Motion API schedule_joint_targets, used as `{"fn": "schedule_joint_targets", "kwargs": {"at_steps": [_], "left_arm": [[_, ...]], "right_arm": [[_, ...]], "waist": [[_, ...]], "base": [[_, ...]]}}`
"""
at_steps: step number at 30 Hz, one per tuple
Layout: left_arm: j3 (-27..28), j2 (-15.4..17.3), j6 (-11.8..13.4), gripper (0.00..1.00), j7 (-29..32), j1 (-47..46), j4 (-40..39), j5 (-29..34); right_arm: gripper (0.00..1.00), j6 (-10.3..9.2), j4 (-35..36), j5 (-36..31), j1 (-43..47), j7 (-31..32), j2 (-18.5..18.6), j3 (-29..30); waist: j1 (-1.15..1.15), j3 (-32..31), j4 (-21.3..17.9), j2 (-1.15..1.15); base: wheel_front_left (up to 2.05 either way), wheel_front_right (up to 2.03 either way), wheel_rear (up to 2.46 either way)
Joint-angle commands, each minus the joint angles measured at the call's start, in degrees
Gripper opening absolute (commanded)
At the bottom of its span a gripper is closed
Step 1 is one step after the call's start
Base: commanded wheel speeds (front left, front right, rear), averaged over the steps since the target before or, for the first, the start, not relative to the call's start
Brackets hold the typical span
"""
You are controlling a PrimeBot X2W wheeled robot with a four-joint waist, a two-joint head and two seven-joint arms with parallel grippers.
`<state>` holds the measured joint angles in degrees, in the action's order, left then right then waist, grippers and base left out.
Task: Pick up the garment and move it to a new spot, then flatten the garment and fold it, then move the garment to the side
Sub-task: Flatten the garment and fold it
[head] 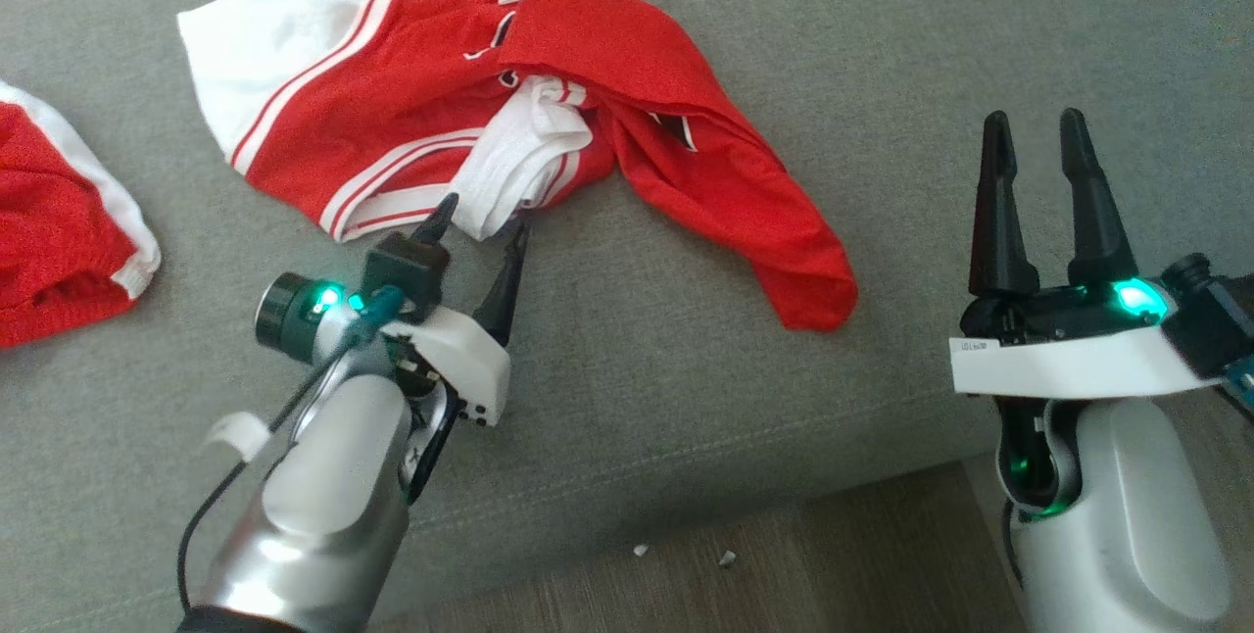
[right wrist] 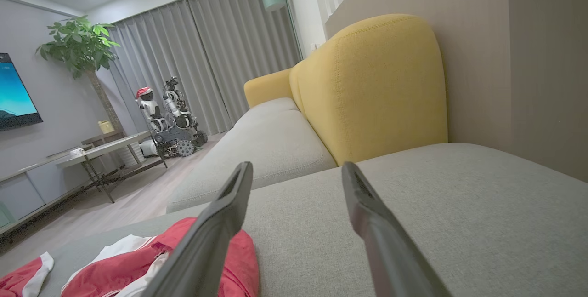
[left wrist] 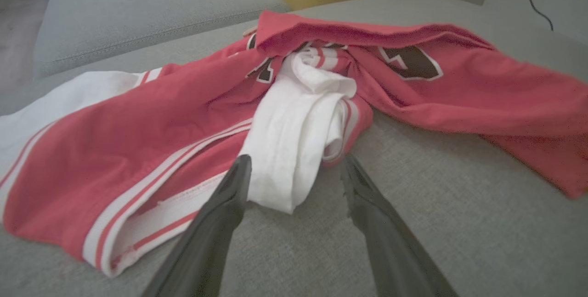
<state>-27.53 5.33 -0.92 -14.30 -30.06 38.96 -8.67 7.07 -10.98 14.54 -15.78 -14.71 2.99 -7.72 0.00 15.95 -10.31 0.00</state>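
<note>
The garment (head: 392, 104), a crumpled red and white jersey, is laid on the grey sofa seat (head: 686, 368). Its long axis runs across the head view, from a white sleeve at the left to a red end pointing towards the seat's front edge. Bare cushion is seen in front of it and to its right. A second red garment (head: 49, 221) is cut off at the left margin, and wooden floor (head: 833, 555) is seen below the front seam.

The left gripper (head: 482, 221) is held with fingers spread either side of a bunched white fold (head: 519, 163), which is not pinched. The right gripper (head: 1035, 121) is held well apart, fingers spread and empty.

A dark emblem (left wrist: 411, 62) is shown by the left wrist view, and a yellow backrest (right wrist: 376, 85) by the right wrist view.
</note>
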Motion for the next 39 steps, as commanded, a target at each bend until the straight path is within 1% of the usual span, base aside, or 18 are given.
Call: {"fn": "schedule_joint_targets", "kwargs": {"at_steps": [1,7,8,9,10,15,19,22,27,29,32,34,36,39], "left_arm": [[0.72,1.19,0.76,1.0,-0.7,-2.66,-0.65,1.68],[-0.48,1.91,3.91,1.0,-0.7,-4.99,2.42,4.99],[-0.37,2.02,4.52,0.73,-0.7,-5.24,2.48,5.21],[-0.51,2.21,4.96,0.17,-0.7,-5.4,2.69,5.61],[-0.63,2.33,5.18,0.0,-0.7,-5.45,3.05,5.82],[-0.5,2.34,5.56,0.0,-0.7,-5.69,3.17,5.66],[0.65,2.89,7.23,0.0,-0.7,-5.22,-0.39,5.44],[2.21,3.88,9.02,0.0,-0.7,-4.34,-5.48,5.32],[5.42,5.88,12.02,0.0,-0.7,-2.56,-17.09,5.61],[6.54,6.76,12.79,0.0,-0.7,-1.59,-21.75,5.8],[7.41,8.6,12.87,0.0,-0.7,0.27,-27.95,6.38],[7.67,9.99,12.6,0.0,-0.7,2.01,-30.63,6.65],[7.36,11.42,11.9,0.0,-0.7,4.22,-32.01,6.89],[5.88,13.68,10.5,0.0,-0.7,8.01,-31.5,7.64]], "right_arm": [[1.0,0.42,2.16,0.56,-1.73,-0.29,-0.12,-1.52],[1.0,0.42,2.38,0.92,-1.9,-0.29,-0.12,-1.68],[1.0,0.42,2.43,0.93,-1.88,-0.29,-0.12,-1.65],[1.0,0.42,2.46,0.89,-1.86,-0.29,-0.12,-1.6],[1.0,0.42,2.48,0.86,-1.84,-0.29,-0.12,-1.55],[1.0,0.42,2.56,0.96,-1.75,-0.29,-0.12,-1.45],[1.0,0.42,2.41,0.85,-1.58,-0.29,-0.12,-1.37],[1.0,0.42,2.21,0.74,-1.48,-0.29,-0.12,-1.38],[1.0,0.42,1.5,0.55,-1.0,-0.29,-0.12,-0.91],[1.0,0.42,1.17,0.59,-0.59,-0.29,-0.12,-0.72],[1.0,0.42,0.57,0.6,-0.13,-0.29,-0.12,-0.77],[1.0,0.42,0.25,0.63,0.13,-0.29,-0.12,-0.67],[1.0,0.42,0.05,0.72,0.42,-0.29,-0.12,-0.57],[1.0,0.42,-0.2,0.77,0.82,-0.29,-0.12,-0.43]], "waist": [[0.0,0.27,-0.29,0.0],[0.0,0.79,-0.95,0.0],[0.0,0.84,-1.0,0.0],[0.0,0.87,-1.02,0.0],[0.0,0.9,-1.02,0.0],[0.0,0.88,-0.58,0.0],[0.0,0.08,0.6,0.0],[0.0,-1.03,1.77,0.0],[0.0,-3.57,4.45,0.0],[0.0,-4.61,5.59,0.0],[0.0,-5.94,7.12,0.0],[0.0,-6.74,8.11,0.0],[0.0,-7.48,9.06,0.0],[0.0,-8.29,10.37,0.0]], "base": [[0.0,0.0,0.0],[0.0,0.0,0.0],[0.0,0.0,0.0],[0.0,0.0,0.0],[0.0,0.0,0.0],[0.0,0.0,0.0],[0.0,0.0,0.0],[0.0,0.0,0.0],[0.0,0.0,0.0],[0.0,0.0,0.0],[0.0,0.0,0.0],[0.0,0.0,0.0],[0.0,0.0,0.0],[0.0,0.0,0.0]]}}
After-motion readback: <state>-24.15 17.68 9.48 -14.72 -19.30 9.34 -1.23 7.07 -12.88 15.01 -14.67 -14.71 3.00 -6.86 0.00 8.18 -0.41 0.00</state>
